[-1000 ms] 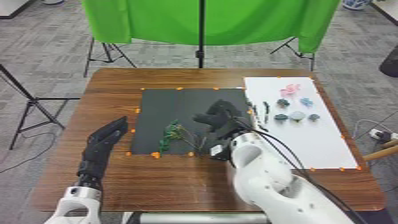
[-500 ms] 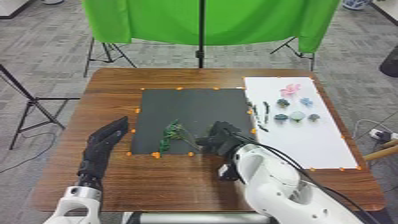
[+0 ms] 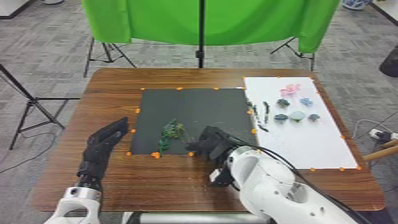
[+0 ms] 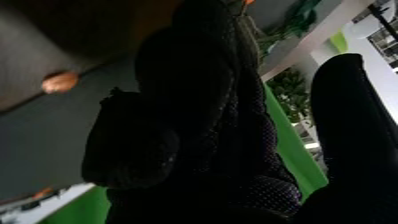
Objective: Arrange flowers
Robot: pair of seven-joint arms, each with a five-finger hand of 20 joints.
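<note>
My right hand (image 3: pixel 211 142) is low over the black mat's near right part, beside the stem ends of a green leafy sprig (image 3: pixel 166 136) lying on the mat (image 3: pixel 169 107). In the right wrist view the thumb of my right hand (image 4: pixel 182 85) stands well apart from the loosely bent fingers, with green leaves (image 4: pixel 300 22) beyond them. My left hand (image 3: pixel 108 135) hovers open left of the mat, its fingers straight. On the white sheet (image 3: pixel 311 145) lie a pink flower (image 3: pixel 290 90), a pale flower (image 3: pixel 297 116), several bluish ones (image 3: pixel 306 101) and slim green sprigs (image 3: pixel 266 112).
Orange markers (image 3: pixel 155 155) line the edges of the mat and sheet on the brown table (image 3: pixel 169 185). Cables run along my right arm. A green cloth (image 3: pixel 258 25) hangs on stands behind the table.
My right hand has come back toward the robot and slightly left, nearer the sprig's stem ends. The left hand has kept still.
</note>
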